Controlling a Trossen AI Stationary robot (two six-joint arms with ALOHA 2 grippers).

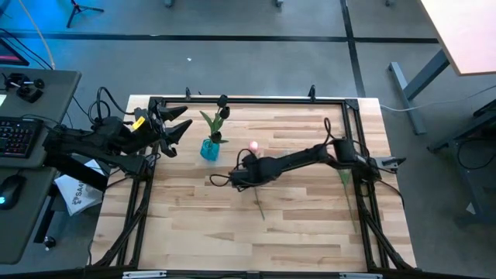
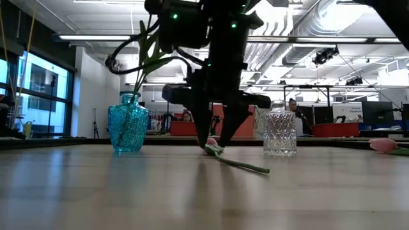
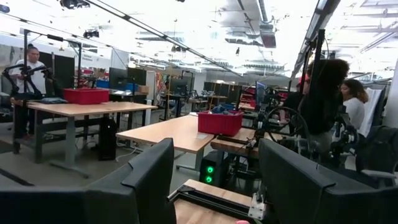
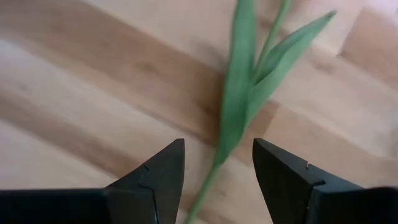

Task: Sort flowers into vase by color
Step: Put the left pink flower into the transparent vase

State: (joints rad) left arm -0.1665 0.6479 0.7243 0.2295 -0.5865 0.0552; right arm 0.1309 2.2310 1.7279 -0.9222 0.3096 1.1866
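A pink tulip lies flat on the table, head [image 1: 253,145] toward the far side, and its thin green stem [image 1: 260,205] runs toward the near edge. My right gripper [image 4: 217,146] points down over it, open, with one finger on each side of the stem [image 4: 208,177] just below the leaves [image 4: 249,87], touching nothing. Three dark tulips [image 1: 223,102] stand by their stems in the blue vase [image 1: 209,149]. A second pink tulip [image 2: 383,145] lies near the right edge. My left gripper [image 1: 180,125] waits open above the far-left corner.
A clear cut-glass vase [image 2: 279,132] stands to the right of the blue vase [image 2: 128,130] in the low view, close behind my right gripper [image 2: 217,144]. A black frame [image 1: 248,99] rims the table. Bare wood [image 1: 201,232] lies toward the near edge.
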